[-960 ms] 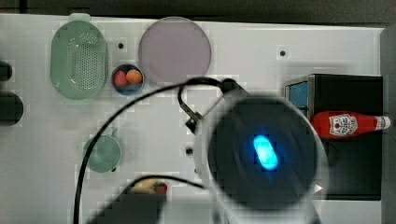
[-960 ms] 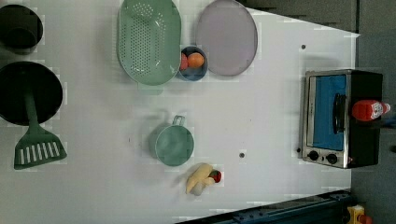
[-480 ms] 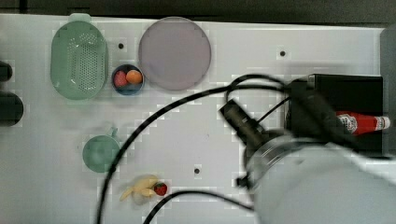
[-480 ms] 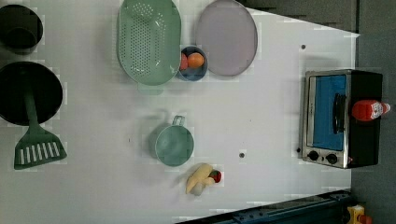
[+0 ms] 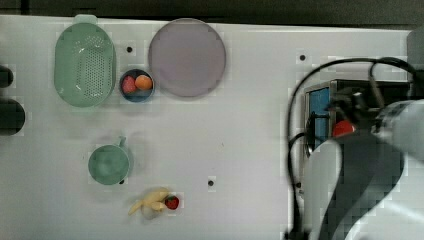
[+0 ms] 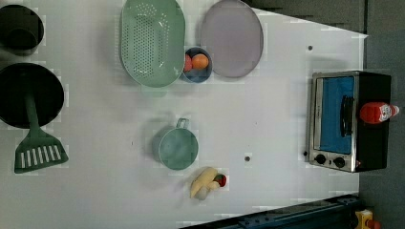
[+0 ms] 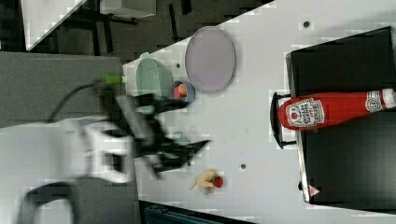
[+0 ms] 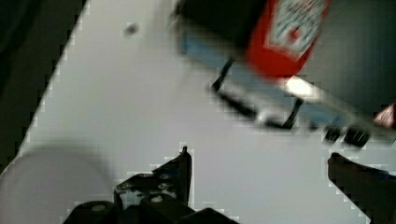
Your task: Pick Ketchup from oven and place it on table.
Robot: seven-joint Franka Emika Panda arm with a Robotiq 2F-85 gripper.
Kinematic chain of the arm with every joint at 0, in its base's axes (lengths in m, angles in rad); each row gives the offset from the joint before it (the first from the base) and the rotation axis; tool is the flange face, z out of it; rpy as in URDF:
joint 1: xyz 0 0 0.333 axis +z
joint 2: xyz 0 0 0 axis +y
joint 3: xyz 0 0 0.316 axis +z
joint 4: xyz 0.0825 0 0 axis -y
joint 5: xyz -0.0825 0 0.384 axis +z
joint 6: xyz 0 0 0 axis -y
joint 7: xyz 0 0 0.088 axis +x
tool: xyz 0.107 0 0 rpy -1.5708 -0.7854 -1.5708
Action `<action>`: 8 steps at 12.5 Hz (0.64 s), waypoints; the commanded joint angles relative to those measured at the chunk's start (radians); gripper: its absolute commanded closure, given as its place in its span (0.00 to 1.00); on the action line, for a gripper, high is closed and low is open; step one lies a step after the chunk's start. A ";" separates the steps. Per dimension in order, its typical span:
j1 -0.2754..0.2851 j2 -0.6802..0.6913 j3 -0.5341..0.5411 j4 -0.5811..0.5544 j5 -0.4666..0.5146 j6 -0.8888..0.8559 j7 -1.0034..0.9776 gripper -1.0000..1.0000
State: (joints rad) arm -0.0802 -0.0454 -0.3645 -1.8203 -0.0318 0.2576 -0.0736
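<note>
Ketchup [image 7: 327,109] lies untouched on the oven [image 6: 351,121] roof above the door handle, at 3 o'clock on the table [image 6: 267,124] in the left view, while the gripper [image 8: 261,179], fingers spread and empty, nears it, so grasp, lift and placing all remain.

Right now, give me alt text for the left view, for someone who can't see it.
A red Ketchup bottle lies on the black top of the oven at the left view's right, on a white table holding a green colander, lilac plate and green cup.
</note>
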 commanded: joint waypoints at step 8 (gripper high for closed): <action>-0.035 0.268 -0.203 -0.019 0.147 0.318 -0.018 0.00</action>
State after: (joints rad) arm -0.1113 0.1925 -0.5430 -1.8545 0.1340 0.5781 -0.0762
